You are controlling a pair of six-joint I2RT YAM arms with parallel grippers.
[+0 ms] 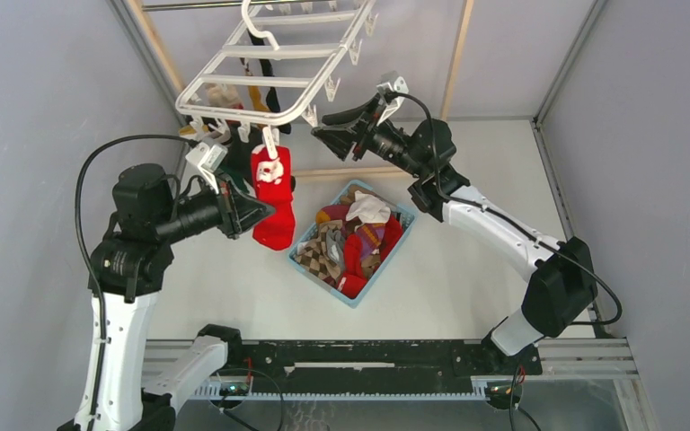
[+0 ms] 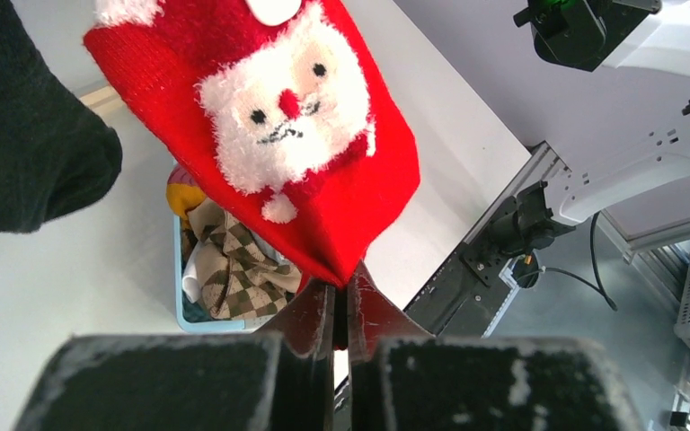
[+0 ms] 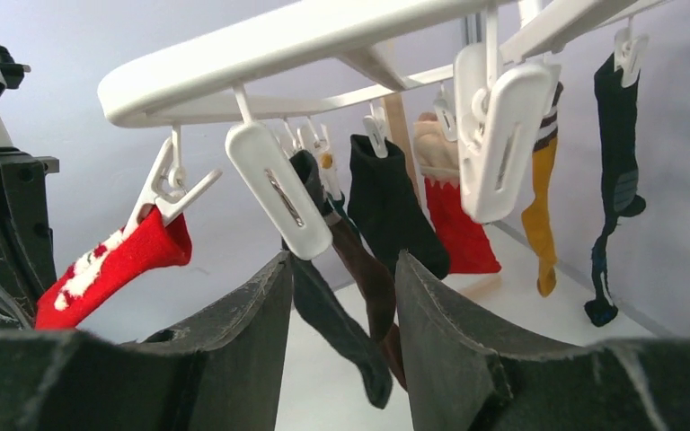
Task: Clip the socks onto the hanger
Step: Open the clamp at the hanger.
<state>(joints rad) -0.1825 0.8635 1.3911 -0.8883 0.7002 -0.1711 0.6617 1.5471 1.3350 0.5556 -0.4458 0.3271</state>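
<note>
– Socks [image 1: 352, 241] first: where do we find them?
– We find a mixed heap of them in the light-blue basket [image 1: 356, 303] on the tabletop [image 1: 234, 296]. Several more dangle from the clips of the white hanger [image 1: 269, 54], which hangs above the tabletop's far side. From the right wrist we make out a black sock [image 3: 391, 211] and a mustard sock [image 3: 539, 215] among them.
– And the red one?
– We see the Santa sock [image 2: 278, 135] hanging from a clip [image 1: 270, 144] at the hanger's near edge. Our left tool [image 2: 341, 301] has its fingers pressed together and pinches the lower corner of that sock.
– What do we say of the other arm?
– Our right tool [image 3: 346, 296] stands spread and holds nothing. It sits close beside the hanger's near edge, pointing at it. A free clip [image 3: 278, 189] dangles just above the gap between its fingers, and we cannot tell whether they touch.
</note>
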